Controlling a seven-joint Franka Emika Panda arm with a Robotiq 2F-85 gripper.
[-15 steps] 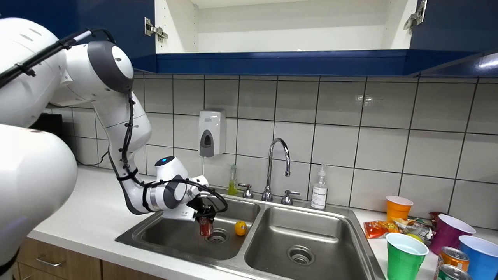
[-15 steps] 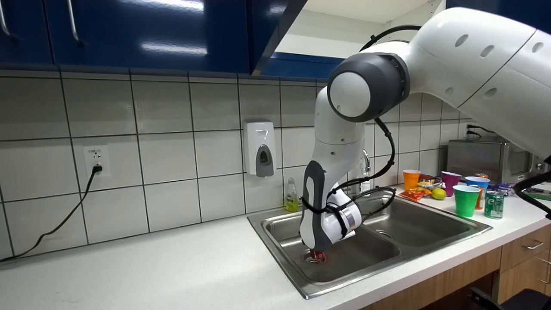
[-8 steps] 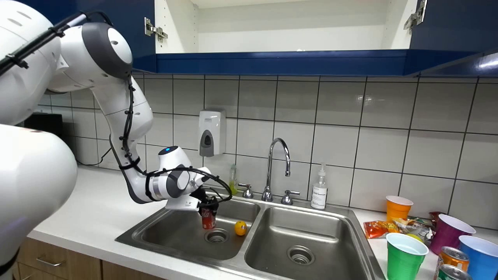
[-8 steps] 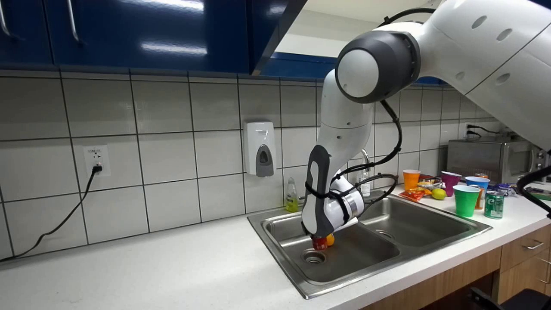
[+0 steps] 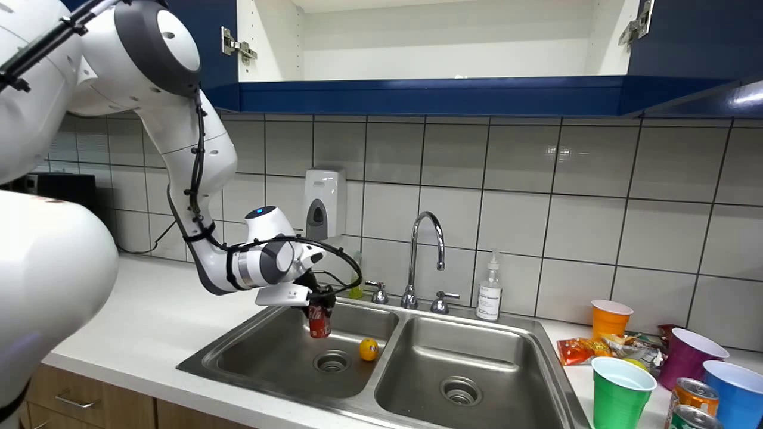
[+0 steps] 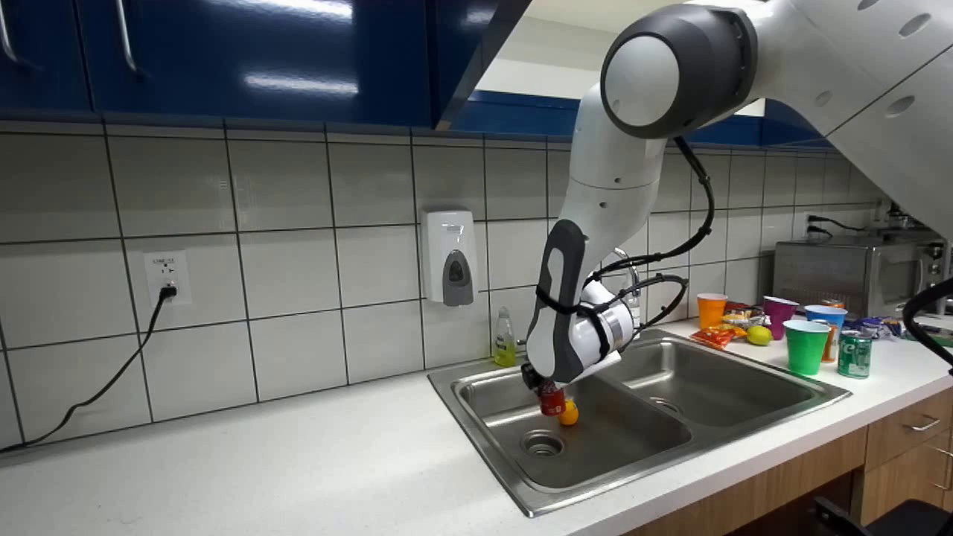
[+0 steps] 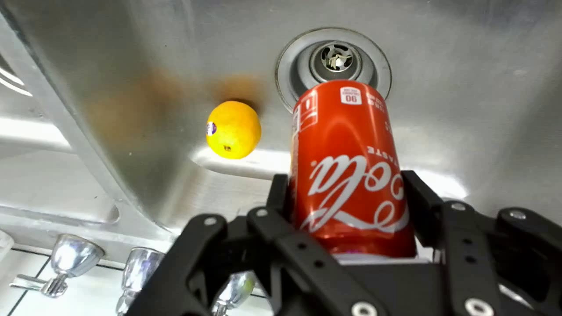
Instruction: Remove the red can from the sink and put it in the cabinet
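Observation:
The red can [image 7: 342, 131] is held between the two black fingers of my gripper [image 7: 345, 188]; both fingers touch its sides. In both exterior views the can [image 5: 319, 323] [image 6: 552, 400] hangs below the gripper [image 5: 320, 298] [image 6: 534, 378], above a basin of the steel sink [image 5: 387, 360] [image 6: 640, 432] that also holds a drain and a small orange fruit. The can is raised off the basin floor. The dark blue cabinet [image 5: 441, 47] hangs above the sink with its front open and white interior showing; it is partly hidden by the arm in an exterior view [image 6: 543, 71].
The orange fruit [image 5: 368, 350] lies on the basin floor beside the drain. The curved faucet [image 5: 413, 262] stands behind the sink. A wall soap dispenser [image 5: 325, 204], a pump bottle [image 5: 489, 292] and a green bottle [image 6: 505, 339] are near. Cups [image 5: 623, 393], cans and snack bags stand beside the sink.
The gripper has risen with the red can, lifting it from low over the drain to higher in the basin. The arm's elbow has moved up too. The orange fruit has stayed in place.

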